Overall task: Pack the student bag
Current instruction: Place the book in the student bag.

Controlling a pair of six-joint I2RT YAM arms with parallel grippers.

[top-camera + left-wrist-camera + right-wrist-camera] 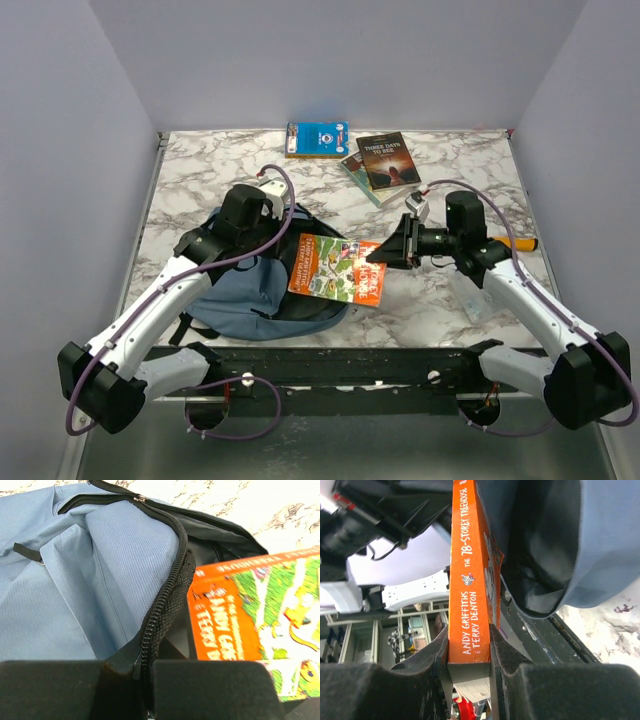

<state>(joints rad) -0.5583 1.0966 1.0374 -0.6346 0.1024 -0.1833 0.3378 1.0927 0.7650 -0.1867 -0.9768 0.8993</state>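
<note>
The dusty-blue student bag point(240, 295) lies at the left front of the table, its opening facing right. My left gripper point(262, 212) is shut on the bag's black zipper edge point(160, 615) and holds the opening up. My right gripper point(385, 252) is shut on an orange book point(337, 268) at its right edge and holds it flat, its left end over the bag's mouth. In the right wrist view the book's orange spine point(467, 580) sits between my fingers point(512, 655), beside the bag's dark opening point(545, 550). The book also shows in the left wrist view point(250, 615).
Three more books lie at the back: a blue one point(317, 139), a dark one point(389, 160) and a greenish one point(360, 180) under it. An orange-handled tool point(515, 243) lies by the right arm. A black rail point(350, 365) runs along the front edge.
</note>
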